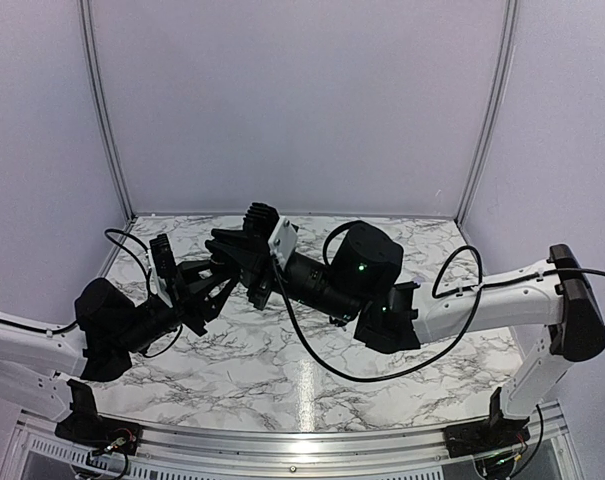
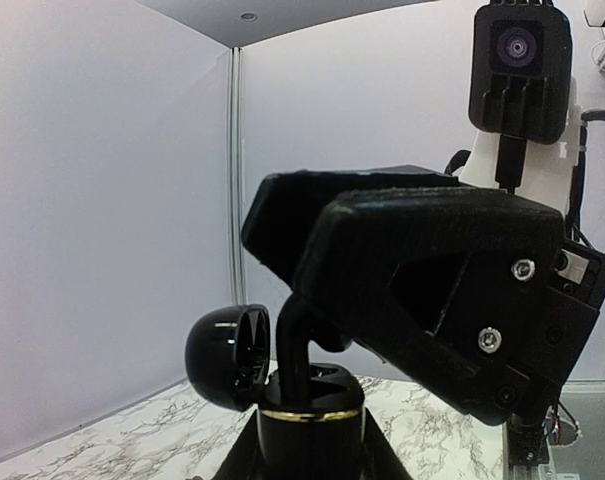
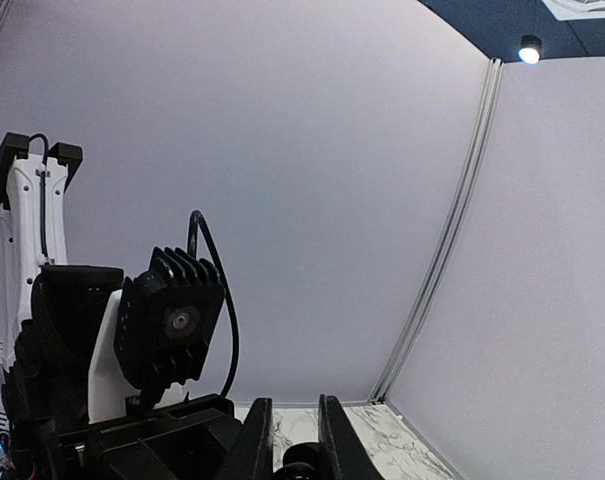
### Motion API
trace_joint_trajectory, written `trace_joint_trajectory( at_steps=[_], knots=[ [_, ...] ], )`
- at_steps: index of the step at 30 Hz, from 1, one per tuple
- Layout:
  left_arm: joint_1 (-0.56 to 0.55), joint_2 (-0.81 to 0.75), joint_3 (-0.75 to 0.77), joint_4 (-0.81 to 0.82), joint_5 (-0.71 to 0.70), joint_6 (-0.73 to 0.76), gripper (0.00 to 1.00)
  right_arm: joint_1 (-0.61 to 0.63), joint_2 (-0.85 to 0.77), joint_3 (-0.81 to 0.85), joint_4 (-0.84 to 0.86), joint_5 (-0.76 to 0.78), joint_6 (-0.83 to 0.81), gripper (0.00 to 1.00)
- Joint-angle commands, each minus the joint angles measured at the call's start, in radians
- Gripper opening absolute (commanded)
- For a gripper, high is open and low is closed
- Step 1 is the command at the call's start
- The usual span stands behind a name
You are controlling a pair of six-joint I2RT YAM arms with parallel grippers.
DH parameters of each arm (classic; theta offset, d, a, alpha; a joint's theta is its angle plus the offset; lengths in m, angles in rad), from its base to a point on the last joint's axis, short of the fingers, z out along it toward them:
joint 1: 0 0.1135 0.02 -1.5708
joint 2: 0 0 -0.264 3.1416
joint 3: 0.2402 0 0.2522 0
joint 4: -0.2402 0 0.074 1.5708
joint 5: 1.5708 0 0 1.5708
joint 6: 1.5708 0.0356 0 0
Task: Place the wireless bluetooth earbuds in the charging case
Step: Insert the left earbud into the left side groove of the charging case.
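Observation:
My left gripper (image 1: 222, 282) is raised over the table and shut on a glossy black charging case (image 2: 310, 432) with a gold ring, held upright between its fingers (image 2: 240, 462). The case's domed lid (image 2: 226, 356) stands open to the left. My right gripper (image 1: 248, 268) comes from the right and is shut on a black earbud (image 2: 294, 345), whose stem points down into the case's opening. In the right wrist view the earbud's rounded black body (image 3: 302, 462) sits between the two narrow fingers (image 3: 255, 440). In the top view the arms hide the case and the earbud.
The marbled table (image 1: 312, 370) lies below both arms. Pale walls close in the back and sides, with a corner post (image 3: 437, 270) at the far right. The right wrist camera (image 2: 517, 60) hangs above the right gripper. No other earbuds or cases show.

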Motion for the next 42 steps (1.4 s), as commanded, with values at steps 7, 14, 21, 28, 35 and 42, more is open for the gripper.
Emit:
trace_joint_trajectory(
  at_steps=[7,14,21,28,35,42],
  knots=[
    [0.01,-0.025,0.037,0.038,0.019,0.013,0.0,0.023,0.024,0.006,-0.038,-0.064,0.054,0.17],
    [0.013,-0.025,0.038,0.038,0.021,0.01,0.0,0.021,0.024,0.003,-0.031,-0.065,0.052,0.3],
    [0.013,-0.02,0.041,0.038,0.024,0.004,0.0,0.021,0.02,0.003,-0.028,-0.073,0.042,0.47],
    [0.019,-0.019,0.033,0.03,0.016,-0.007,0.0,0.021,-0.012,0.019,-0.045,-0.088,0.008,0.59],
    [0.02,-0.02,0.029,0.02,0.025,-0.008,0.0,0.02,-0.031,0.019,-0.049,-0.073,-0.017,0.74],
    [0.02,-0.013,0.028,0.016,0.033,-0.002,0.0,0.014,-0.061,0.034,-0.052,-0.077,-0.026,0.74]
  ],
)
